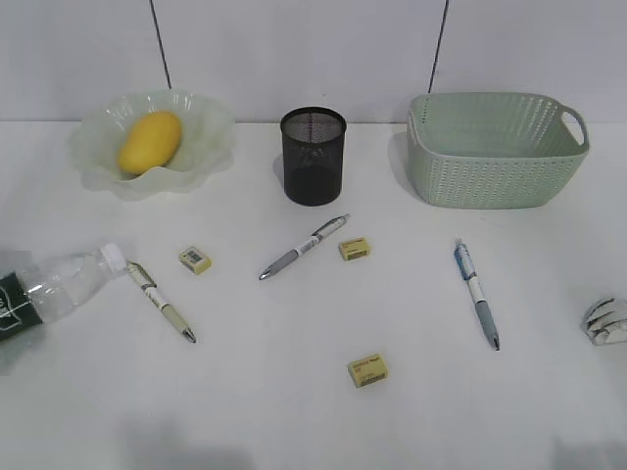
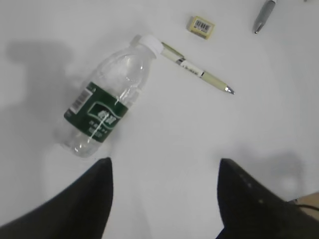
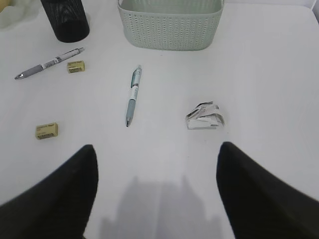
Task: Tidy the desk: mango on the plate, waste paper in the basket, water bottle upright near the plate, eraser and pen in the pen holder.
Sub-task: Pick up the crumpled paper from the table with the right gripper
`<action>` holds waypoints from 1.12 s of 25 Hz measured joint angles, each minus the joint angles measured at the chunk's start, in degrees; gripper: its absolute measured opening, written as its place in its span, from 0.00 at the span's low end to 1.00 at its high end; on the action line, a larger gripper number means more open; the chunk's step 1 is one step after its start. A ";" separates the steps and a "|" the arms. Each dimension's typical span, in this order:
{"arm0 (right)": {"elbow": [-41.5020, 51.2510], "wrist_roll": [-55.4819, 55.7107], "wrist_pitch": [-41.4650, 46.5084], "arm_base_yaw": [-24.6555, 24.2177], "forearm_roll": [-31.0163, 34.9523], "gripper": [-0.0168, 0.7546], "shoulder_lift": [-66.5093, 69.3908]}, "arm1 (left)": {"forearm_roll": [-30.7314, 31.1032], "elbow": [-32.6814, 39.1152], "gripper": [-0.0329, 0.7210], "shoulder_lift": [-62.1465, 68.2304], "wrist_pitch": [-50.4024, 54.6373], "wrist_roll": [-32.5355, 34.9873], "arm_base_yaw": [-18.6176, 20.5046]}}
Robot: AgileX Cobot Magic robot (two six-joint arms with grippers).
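The mango (image 1: 150, 141) is already seen lying in the plate (image 1: 211, 127) at the back left of the worktop (image 1: 294, 411), so the nearest unfinished work on the left side is judged to be the water bottle (image 2: 107, 98). It is found on its side at the left edge of the worktop, just ahead of the left claw (image 2: 162, 191) and offset to that claw's left in the left wrist view. The bottle's long axis is set on a diagonal: the white cap is pointed away from the claw and towards the middle of the worktop, the base back towards the claw's left finger. The cap is seen almost touching the end of a cream pen (image 2: 197, 72). The left claw is held wide apart with nothing between its fingers.

The waste paper (image 3: 205, 116) is seen near the right edge, ahead of the right claw (image 3: 157, 191) and slightly to its right, well apart from the basket (image 3: 169, 25) behind it. The right claw is likewise spread wide and empty. A blue pen (image 3: 132, 94) is laid lengthwise, tip towards that claw.

The left arm is judged the nearer one for the bottle, and a grasp across the body, square to the diagonal, would be called for.
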 joint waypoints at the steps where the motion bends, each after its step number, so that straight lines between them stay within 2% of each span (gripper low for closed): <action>1: 0.00 0.00 0.00 0.00 0.00 0.78 0.00 | 0.02 2.82 0.70 -2.89 -1.42 -0.62 0.00; 5: 0.00 0.00 0.00 0.00 0.00 0.78 0.00 | 0.14 12.22 0.70 -14.73 -3.75 -3.52 0.00; 10: 0.00 0.00 0.00 0.00 0.00 0.78 0.00 | 0.50 18.91 0.70 -28.08 -2.42 -6.78 0.00; 15: 0.00 0.00 0.00 0.00 0.00 0.78 0.00 | 4.92 19.49 0.70 -40.89 1.72 -7.57 0.00; 19: 0.00 0.00 0.00 0.00 0.00 0.78 0.00 | 5.96 19.94 0.70 -48.99 1.68 -7.94 0.00; 28: 0.00 0.00 0.00 0.00 -0.05 0.78 0.00 | 6.93 20.88 0.70 -57.01 1.09 -8.35 0.00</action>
